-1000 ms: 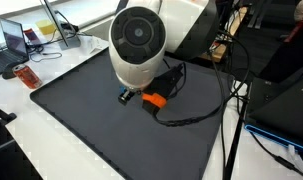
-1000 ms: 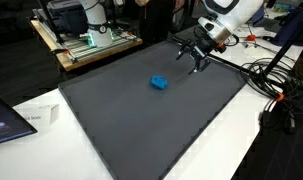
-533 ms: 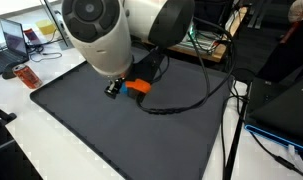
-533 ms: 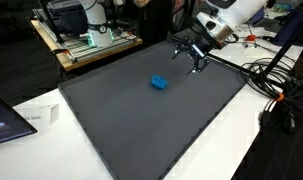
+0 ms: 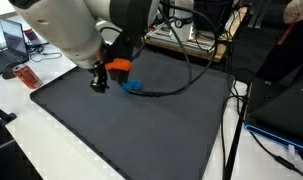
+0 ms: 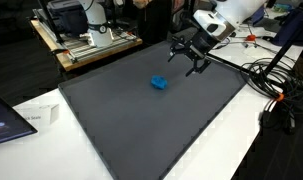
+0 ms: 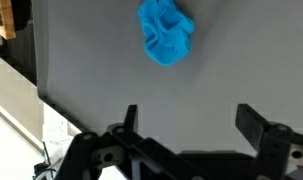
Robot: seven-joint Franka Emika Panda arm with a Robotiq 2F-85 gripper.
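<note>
My gripper [image 7: 188,115] hangs over the dark mat [image 6: 141,125], jaws spread wide with nothing between them. In the wrist view the crumpled blue cloth [image 7: 166,32] lies on the mat at twelve o'clock from my fingertips, clear of both. In an exterior view it sits near me at about seven o'clock, not touching.

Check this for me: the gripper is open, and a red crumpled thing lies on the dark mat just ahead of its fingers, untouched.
One detail is wrong: the crumpled thing is blue, not red, as the wrist view shows plainly. The rest stands: the gripper is open, and the thing lies on the dark mat just ahead of its fingers, untouched.
</note>
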